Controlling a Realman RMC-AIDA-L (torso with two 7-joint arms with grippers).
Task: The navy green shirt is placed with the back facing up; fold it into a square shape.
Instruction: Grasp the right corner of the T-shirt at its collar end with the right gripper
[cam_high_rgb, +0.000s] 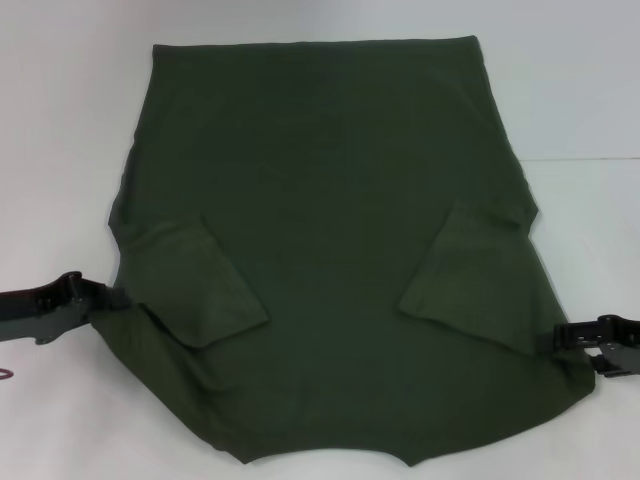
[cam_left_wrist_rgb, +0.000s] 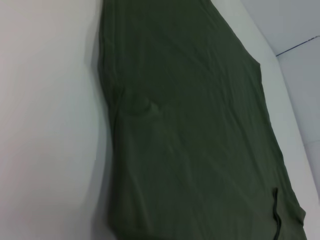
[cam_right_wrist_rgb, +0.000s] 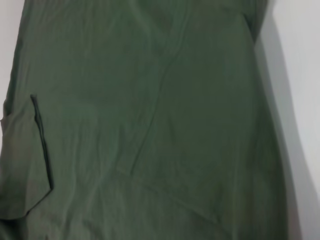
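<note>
The navy green shirt (cam_high_rgb: 330, 200) lies flat, plain back up, on the white bench (cam_high_rgb: 60, 150), both short sleeves folded inward, collar nearest.

You have one shirt (cam_high_rgb: 330, 210) on one white surface (cam_high_rgb: 60, 130), with two sleeves folded in, left (cam_high_rgb: 195, 285) and right (cam_high_rgb: 465, 275). You see two grippers, left (cam_high_rgb: 75, 298) and right (cam_high_rgb: 585, 340).

The navy green shirt (cam_high_rgb: 330, 200) is whole in the head view, its collar end just above the six o'clock edge; the left claw (cam_high_rgb: 118, 297) and right claw (cam_high_rgb: 556, 340) meet the cloth's edges, fingertips hidden; both wrist views crop the shirt.
</note>
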